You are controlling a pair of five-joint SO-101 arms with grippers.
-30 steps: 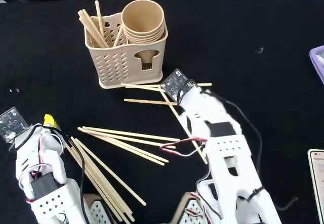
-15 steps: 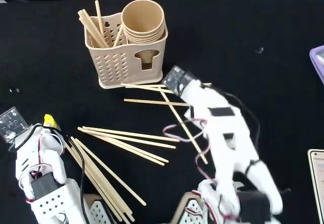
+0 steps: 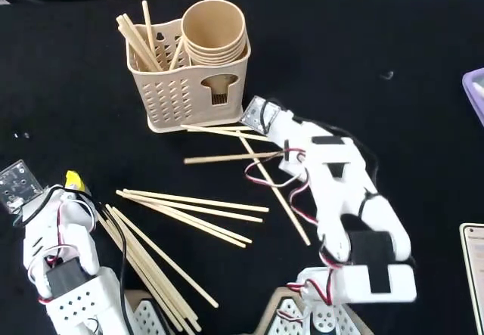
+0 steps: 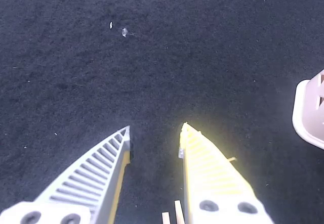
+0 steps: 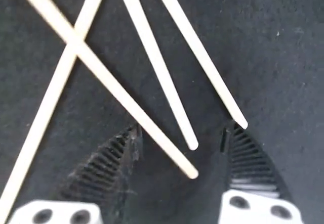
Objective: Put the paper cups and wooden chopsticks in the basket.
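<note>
Right wrist view: the right gripper [image 5: 180, 130] hangs low over the black cloth [image 5: 283, 42], its two dark fingers spread and pinching nothing. The blunt ends of two loose chopsticks [image 5: 152, 57] lie in the gap between the fingers. A third ends just beside one fingertip, and a fourth crosses the others farther out. Their long axes run away from the gripper, roughly in line with its fingers rather than across them, so closing would likely catch the sticks near their ends, not mid-length.

From the high view, these sticks lie at centre frame, just below the basket [image 3: 170, 100] at upper left of centre. The basket holds the stacked paper cups [image 3: 215, 29] and several upright chopsticks [image 3: 140, 36]. A larger bundle [image 3: 155, 271] lies at lower left, beside the left arm [image 3: 64, 259]. The left gripper [image 4: 155, 128] is also parted and empty, over bare cloth. For the sticks by the basket, the right arm is plainly the nearer.
</note>
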